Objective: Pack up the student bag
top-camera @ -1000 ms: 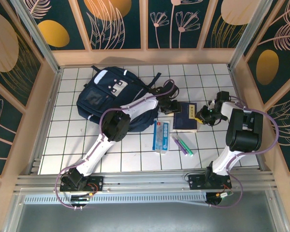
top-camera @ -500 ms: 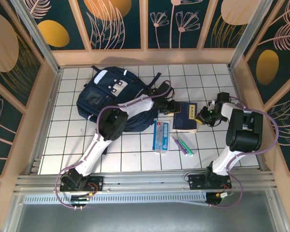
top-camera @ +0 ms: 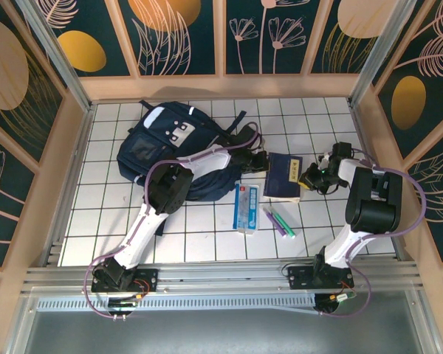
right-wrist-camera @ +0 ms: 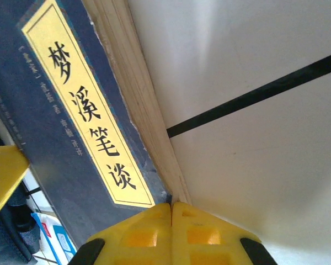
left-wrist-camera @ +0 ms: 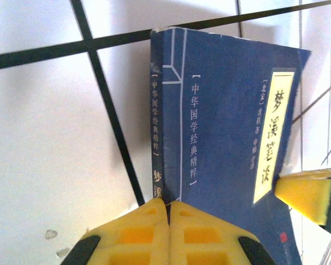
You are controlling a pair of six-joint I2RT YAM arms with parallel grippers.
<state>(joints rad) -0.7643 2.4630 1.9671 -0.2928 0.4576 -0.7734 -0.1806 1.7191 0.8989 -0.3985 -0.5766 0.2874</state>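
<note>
The student bag [top-camera: 170, 147], a navy backpack with a grey buckled flap, lies at the back left of the tiled table. To its right lies a small dark-blue book [top-camera: 284, 177] with a yellow title strip. My left gripper [top-camera: 261, 161] is at the book's left edge. In the left wrist view its yellow pads are pressed together [left-wrist-camera: 169, 208], tips against the book's spine [left-wrist-camera: 157, 138]. My right gripper [top-camera: 311, 177] is at the book's right edge. Its pads are together too [right-wrist-camera: 171, 208], touching the page block [right-wrist-camera: 138, 99] partway along that edge.
A blue-and-white flat pack [top-camera: 245, 208] lies in front of the book. Two pens [top-camera: 279, 220], purple and green, lie right of it. Wooden walls ring the table, with a metal rail along the near edge. White tiles [top-camera: 103, 214] lie bare at the front left.
My left gripper's jaws have closed at the book's spine. The right gripper has finished closing at the opposite edge. The book has turned slightly between them.
</note>
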